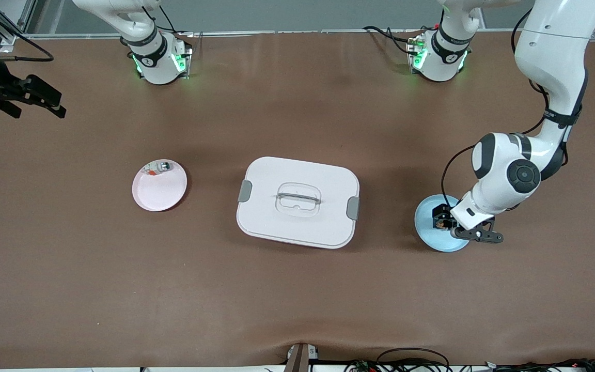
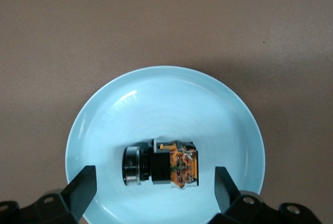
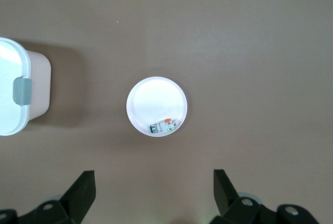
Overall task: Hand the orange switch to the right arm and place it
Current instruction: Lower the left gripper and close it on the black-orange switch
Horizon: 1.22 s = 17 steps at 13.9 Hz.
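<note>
- Left gripper hangs low over the light blue plate at the left arm's end of the table, jaws spread wide and holding nothing; its fingers stand to either side of the part below.
- Directly under it, between the two fingertips as the left wrist view shows, lies the orange switch: a black barrel with a silver ring at one end and an orange contact block at the other, resting on its side on the plate.
- Whether the fingertips already reach down level with the switch cannot be told; nothing is pinched yet.
- Right gripper waits in the air over bare table at the right arm's end, open and empty. Below and ahead of it, in the right wrist view, sits the pink plate with a small silver-white breaker carrying a red bit at its rim.
- Between the two grippers stands the white lidded container, latches shut.
- Step in hand, as I judge it: the first pick, the left arm lined up on the switch with the grasp not yet made.
- Next move likely calls for a short descent if needed, then closing across the body squarely so the rounded barrel does not roll or squirt out.
- Enough of the part should stay exposed for the right gripper to take at the handover.
</note>
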Motion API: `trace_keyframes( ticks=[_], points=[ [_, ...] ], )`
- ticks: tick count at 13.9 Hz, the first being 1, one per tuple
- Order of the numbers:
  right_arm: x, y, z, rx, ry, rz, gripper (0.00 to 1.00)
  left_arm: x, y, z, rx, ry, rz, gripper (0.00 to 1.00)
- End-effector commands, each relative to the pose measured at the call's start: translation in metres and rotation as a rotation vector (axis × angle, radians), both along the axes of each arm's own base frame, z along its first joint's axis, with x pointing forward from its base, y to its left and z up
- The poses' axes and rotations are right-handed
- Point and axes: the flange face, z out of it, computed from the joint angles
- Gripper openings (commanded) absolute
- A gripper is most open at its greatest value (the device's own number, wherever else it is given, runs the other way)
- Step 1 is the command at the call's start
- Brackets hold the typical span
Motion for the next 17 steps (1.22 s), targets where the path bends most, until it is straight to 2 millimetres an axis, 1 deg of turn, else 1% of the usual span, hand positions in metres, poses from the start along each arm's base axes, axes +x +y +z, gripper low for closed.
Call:
trace_keyframes(
  ticks=[1, 3, 5, 9, 11, 15, 17],
  points=[
    [0.000, -0.001, 0.002, -0.003, 0.004, -0.015, 1.00, 0.000, -0.001, -0.012, 0.007, -0.011, -0.018, 1.00],
    [0.000, -0.001, 0.001, -0.003, 0.005, -0.015, 1.00, -0.001, -0.005, -0.013, 0.007, -0.008, -0.020, 1.00],
    [0.000, -0.001, 0.001, -0.003, 0.005, -0.015, 1.00, -0.002, -0.005, -0.019, 0.007, 0.001, -0.018, 1.00],
    [0.000, -0.001, 0.002, -0.003, 0.004, -0.015, 1.00, -0.003, -0.005, -0.021, 0.006, 0.005, -0.003, 1.00],
    [0.000, -0.001, 0.001, -0.003, 0.004, -0.015, 1.00, -0.004, -0.005, -0.026, 0.006, 0.013, -0.002, 1.00],
    [0.000, -0.001, 0.002, -0.003, 0.004, -0.015, 1.00, -0.005, -0.002, -0.027, 0.010, 0.019, 0.000, 1.00],
    [0.000, -0.001, 0.002, -0.003, 0.004, -0.015, 1.00, -0.005, -0.002, -0.031, 0.010, 0.023, 0.000, 1.00]
  ],
)
